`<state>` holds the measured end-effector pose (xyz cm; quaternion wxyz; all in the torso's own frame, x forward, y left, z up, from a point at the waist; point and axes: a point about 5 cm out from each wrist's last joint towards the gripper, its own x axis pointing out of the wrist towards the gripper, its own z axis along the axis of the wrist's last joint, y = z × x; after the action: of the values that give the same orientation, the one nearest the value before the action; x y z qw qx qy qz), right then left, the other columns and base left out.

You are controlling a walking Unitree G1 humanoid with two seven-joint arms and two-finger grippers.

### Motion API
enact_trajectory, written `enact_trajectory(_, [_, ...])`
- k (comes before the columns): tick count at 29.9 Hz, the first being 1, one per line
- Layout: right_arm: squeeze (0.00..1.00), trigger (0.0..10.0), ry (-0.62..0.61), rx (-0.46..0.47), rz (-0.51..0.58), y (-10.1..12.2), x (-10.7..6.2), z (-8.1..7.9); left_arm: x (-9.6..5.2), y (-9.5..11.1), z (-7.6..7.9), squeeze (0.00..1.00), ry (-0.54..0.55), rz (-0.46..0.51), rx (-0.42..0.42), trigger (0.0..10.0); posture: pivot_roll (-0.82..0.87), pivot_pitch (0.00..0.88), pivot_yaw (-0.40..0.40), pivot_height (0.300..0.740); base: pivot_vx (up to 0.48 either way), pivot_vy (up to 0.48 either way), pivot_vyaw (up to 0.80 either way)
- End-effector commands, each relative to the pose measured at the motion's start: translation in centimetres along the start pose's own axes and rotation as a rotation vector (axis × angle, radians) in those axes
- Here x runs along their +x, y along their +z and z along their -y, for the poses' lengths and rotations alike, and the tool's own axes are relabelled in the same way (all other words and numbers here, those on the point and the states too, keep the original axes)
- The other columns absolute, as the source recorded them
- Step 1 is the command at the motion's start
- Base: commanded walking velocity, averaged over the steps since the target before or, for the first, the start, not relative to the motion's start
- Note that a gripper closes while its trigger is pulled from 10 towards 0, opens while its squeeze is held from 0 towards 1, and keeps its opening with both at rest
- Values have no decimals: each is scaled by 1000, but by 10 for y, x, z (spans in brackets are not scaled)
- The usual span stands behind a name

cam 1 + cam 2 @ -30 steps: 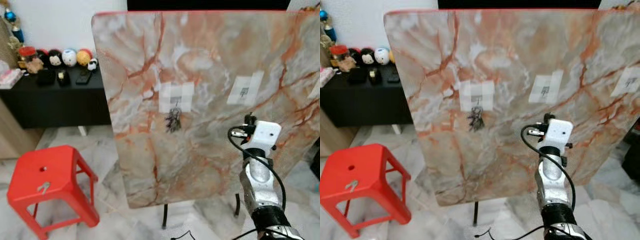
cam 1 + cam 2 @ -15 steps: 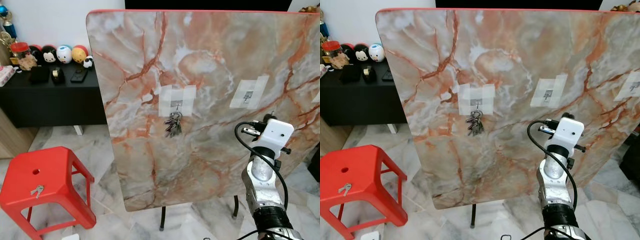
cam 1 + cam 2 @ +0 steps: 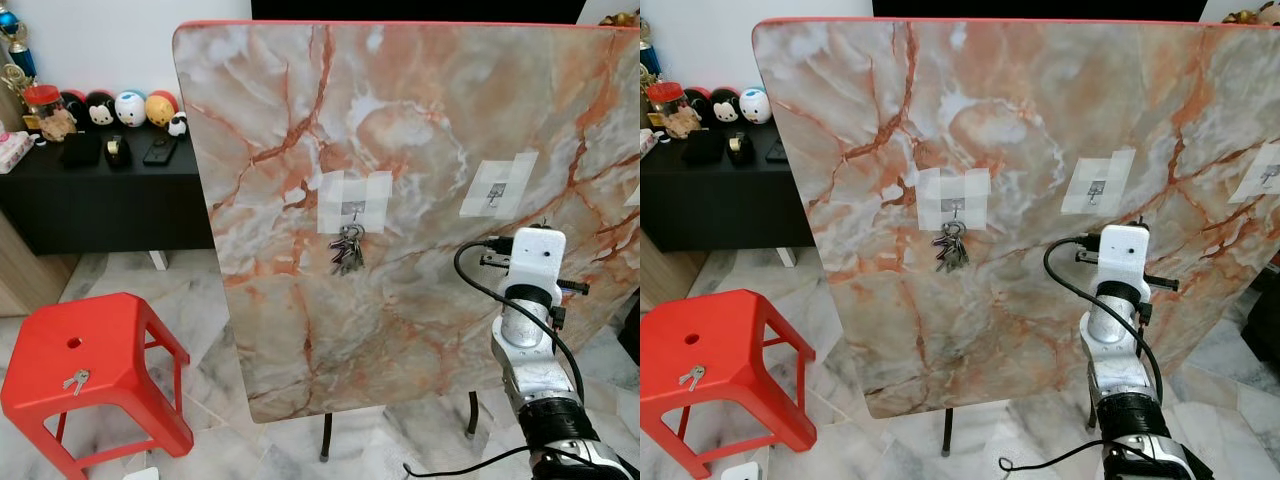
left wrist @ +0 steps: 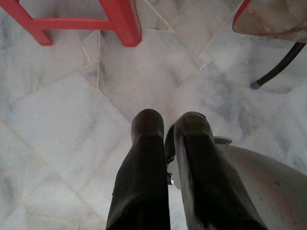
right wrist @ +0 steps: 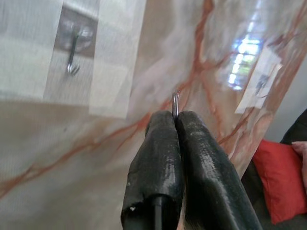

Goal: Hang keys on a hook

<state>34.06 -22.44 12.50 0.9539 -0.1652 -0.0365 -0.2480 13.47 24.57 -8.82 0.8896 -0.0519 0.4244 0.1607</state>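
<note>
An upright marble board [image 3: 420,150] carries taped hooks. A bunch of keys [image 3: 347,248] hangs from the left hook [image 3: 351,210]. The middle hook [image 3: 495,190] is bare, and it also appears in the right wrist view as the middle hook [image 5: 73,52]. My right arm [image 3: 528,300] is raised in front of the board, just below and right of that hook. My right gripper [image 5: 175,117] is shut on a thin metal key ring [image 5: 175,103] that pokes out past the fingertips, a short way from the board. A pair of keys lies on the red stool [image 3: 110,340]. My left gripper [image 4: 168,129] hangs idle over the floor, its fingers together.
A third taped hook [image 3: 1265,178] sits at the board's right edge. The board stands on thin black legs [image 3: 326,440] on a marble tile floor. A black sideboard [image 3: 100,190] with toys lines the left wall. A red cushion [image 5: 283,182] lies to the right.
The camera view has shifted and sharpened since a second ago. My right wrist has turned more upright and edged slightly left, towards the middle hook. The hanging bunch of keys stays put.
</note>
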Motion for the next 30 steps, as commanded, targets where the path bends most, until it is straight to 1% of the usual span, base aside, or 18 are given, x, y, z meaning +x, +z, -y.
enact_trajectory(1, [0, 10000, 16, -53, 42, 10, 6, -2, -2, -7, -2, 0, 6, -29, 7, 10000, 171, 13, -66, 740, 0, 0, 0])
enact_trajectory(5, [0, 10000, 34, -76, 65, 14, 7, -5, -2, -7, -2, 0, 7, -29, 5, 10000, 171, 13, -66, 740, 0, 0, 0])
enact_trajectory(8, [0, 10000, 47, -125, 113, 19, 6, -8, -2, -7, -2, 0, 8, -29, 3, 10000, 171, 13, -66, 740, 0, 0, 0])
enact_trajectory(11, [0, 10000, 71, -154, 130, 20, 5, -12, -2, -7, -2, 0, 8, -29, 2, 10000, 170, 13, -66, 740, 0, 0, 0])
enact_trajectory(17, [0, 10000, 78, -173, 110, 17, 5, -12, -2, -7, -2, 0, 8, -29, 1, 10000, 171, 14, -66, 740, 0, 0, 0])
enact_trajectory(20, [0, 10000, 84, -208, 108, 16, 7, -12, -2, -7, -3, 0, 9, -29, 0, 10000, 171, 14, -67, 740, 0, 0, 0])
enact_trajectory(24, [0, 10000, 89, -232, 96, 14, 8, -13, -2, -7, -2, 0, 9, -30, -1, 10000, 171, 15, -67, 740, 0, 0, 0])
enact_trajectory(26, [0, 10000, 103, -269, 110, 15, 8, -15, -2, -7, -3, 0, 9, -30, -2, 10000, 171, 14, -67, 740, 0, 0, 0])
enact_trajectory(30, [0, 10000, 106, -282, 123, 18, 8, -16, -2, -7, -3, 0, 10, -29, -3, 10000, 171, 15, -67, 740, 0, 0, 0])
